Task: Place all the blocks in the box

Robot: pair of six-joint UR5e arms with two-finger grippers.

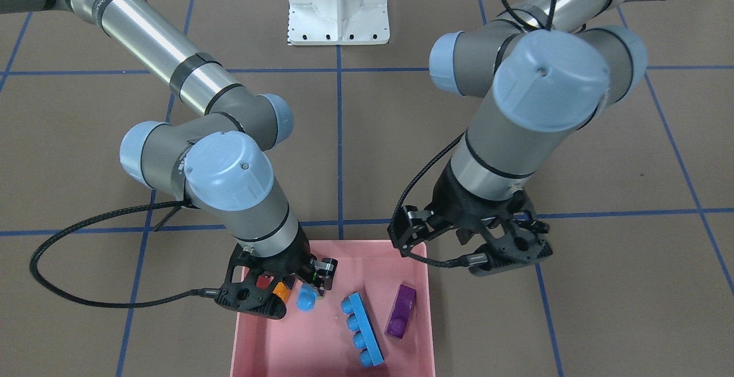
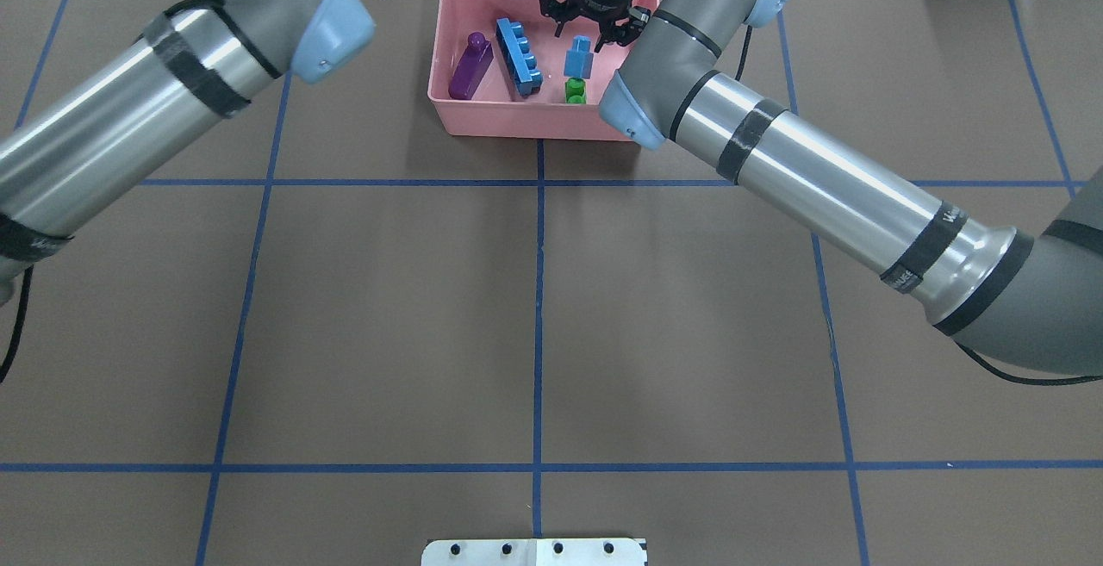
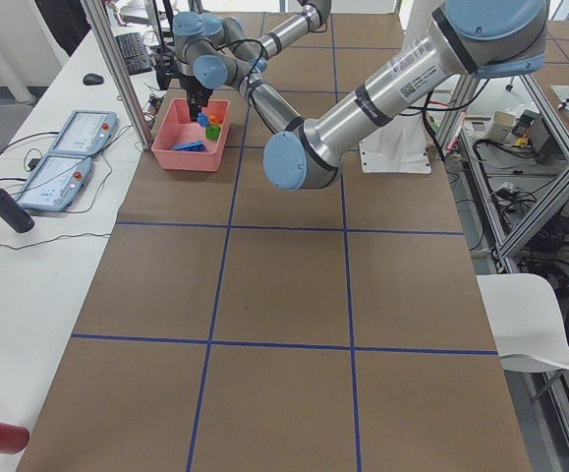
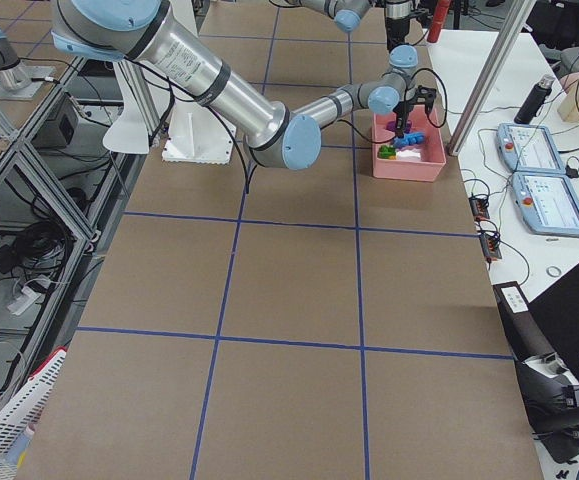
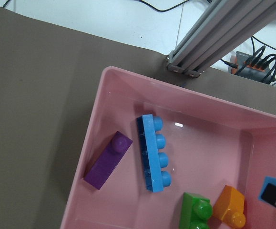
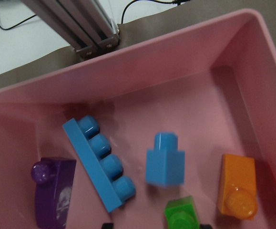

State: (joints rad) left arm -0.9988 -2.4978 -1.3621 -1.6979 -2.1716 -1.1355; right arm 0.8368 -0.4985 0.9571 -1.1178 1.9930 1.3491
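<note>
The pink box (image 1: 367, 246) stands at the table's far edge. Four blocks lie inside it, and the small blue block is still falling in. In the right wrist view I see the purple block (image 6: 52, 191), the long blue block (image 6: 102, 164), the small blue block (image 6: 165, 162), the green block (image 6: 183, 212) and the orange block (image 6: 238, 191). My right gripper (image 1: 295, 282) hangs open over the box's end, just above the small blue block (image 1: 305, 298), which is free of its fingers. My left gripper (image 1: 493, 251) is open and empty, hovering just outside the box's other end.
The white robot base (image 1: 338, 7) stands at the table's near middle. An aluminium post (image 6: 80, 24) and cables stand just beyond the box. The left arm's cable (image 1: 424, 176) hangs by the box corner. Blue tape lines cross the brown table.
</note>
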